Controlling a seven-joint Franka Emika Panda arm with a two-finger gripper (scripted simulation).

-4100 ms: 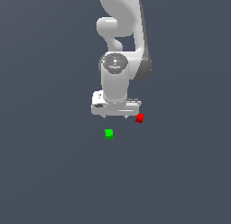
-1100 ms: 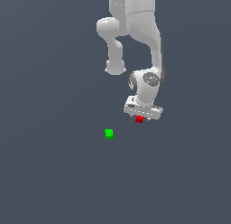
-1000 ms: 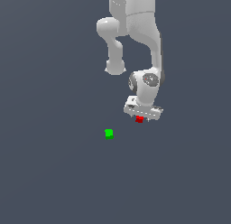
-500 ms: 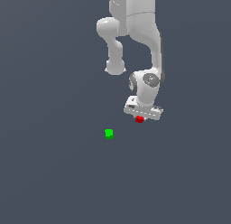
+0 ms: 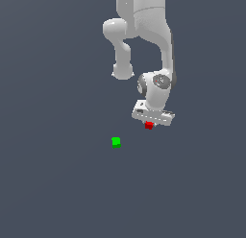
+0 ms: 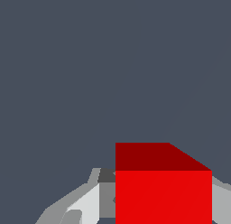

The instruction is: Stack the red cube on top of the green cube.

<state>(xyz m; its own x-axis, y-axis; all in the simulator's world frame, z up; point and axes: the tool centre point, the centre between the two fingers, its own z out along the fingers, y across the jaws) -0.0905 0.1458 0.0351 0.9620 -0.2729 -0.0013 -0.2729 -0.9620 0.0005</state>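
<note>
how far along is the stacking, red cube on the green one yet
Not yet. Done: the gripper has come down over the red cube, which sits right under it and between the fingers in the wrist view. In hand: the grasp; whether the fingers are clamped is unclear. Left: lifting, carrying it toward the exterior view's left, and setting it on the green cube, which sits alone with nothing on top.

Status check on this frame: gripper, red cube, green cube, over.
Gripper down around red cube, grip unconfirmed. Green cube apart, toward exterior view's left. Nothing between them.
</note>
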